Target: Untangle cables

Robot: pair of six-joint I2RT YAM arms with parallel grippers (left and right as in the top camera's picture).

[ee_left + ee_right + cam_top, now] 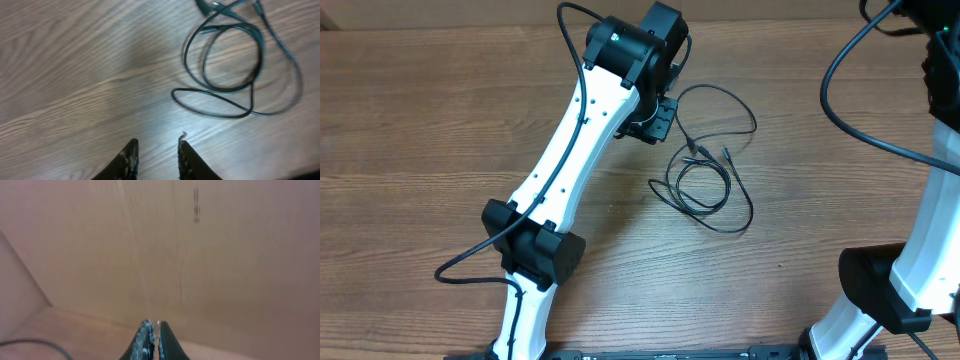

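In the left wrist view the two dark fingers of the left gripper come up from the bottom edge, nearest to the lens. They are spread apart with only bare wood between them, so this gripper is released and grasps nothing. It hangs above the wooden table.

The cables lie in the upper right of this view, apart from the fingertips. They are thin black cords, laid in a few loose loops that cross over each other, and the picture is a little blurred there.

From the overhead camera, the cables are right of the middle of the frame, flat on the table. One bigger loop opens toward the upper right. Two small plug ends lie near each other inside the bundle. The left gripper is just to the upper left of the cords; it does not touch the nearest strand.

In the right wrist view the right gripper is at the bottom centre. Its fingertips are pressed almost together, with only a thin slit, and nothing is held. Behind them is a plain beige surface, out of focus. A dark cord curves in the lower left corner; which cord it is I cannot tell.
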